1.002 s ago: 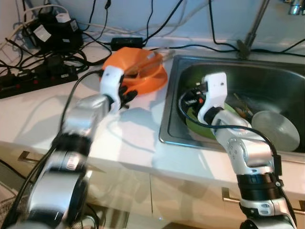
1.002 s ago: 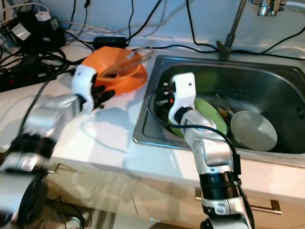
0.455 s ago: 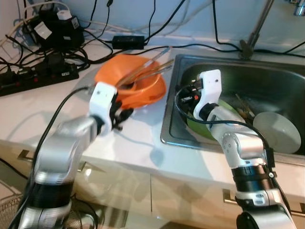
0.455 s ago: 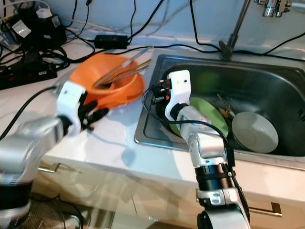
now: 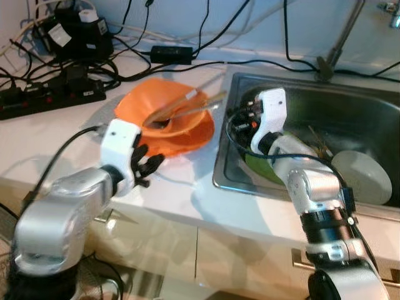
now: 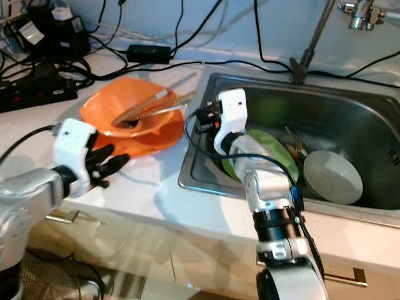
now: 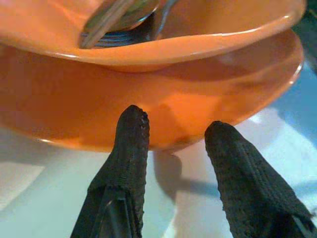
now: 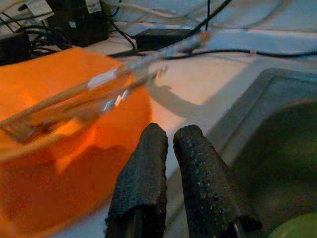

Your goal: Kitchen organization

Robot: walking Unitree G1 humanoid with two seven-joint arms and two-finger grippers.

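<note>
Black fingers of the left gripper (image 7: 176, 148) are spread apart, nothing gripped, just beside the orange plate (image 7: 148, 94) on the white counter (image 5: 56, 137). An orange bowl (image 5: 159, 112) with utensils (image 5: 181, 106) is stacked on it. Over the sink (image 5: 325, 119) edge, the right gripper (image 8: 166, 148) is pinched closed, empty. Green plate (image 6: 272, 153) and grey bowl (image 6: 331, 176) are seen inside.

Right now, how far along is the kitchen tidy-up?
Done: orange bowl, utensils inside, sits on the orange plate on the counter. In hand: nothing. Left gripper is open just short of the plate's rim; right gripper is shut and empty over the sink's left edge. Left: green plate, grey bowl and cutlery lie in the sink.
</note>
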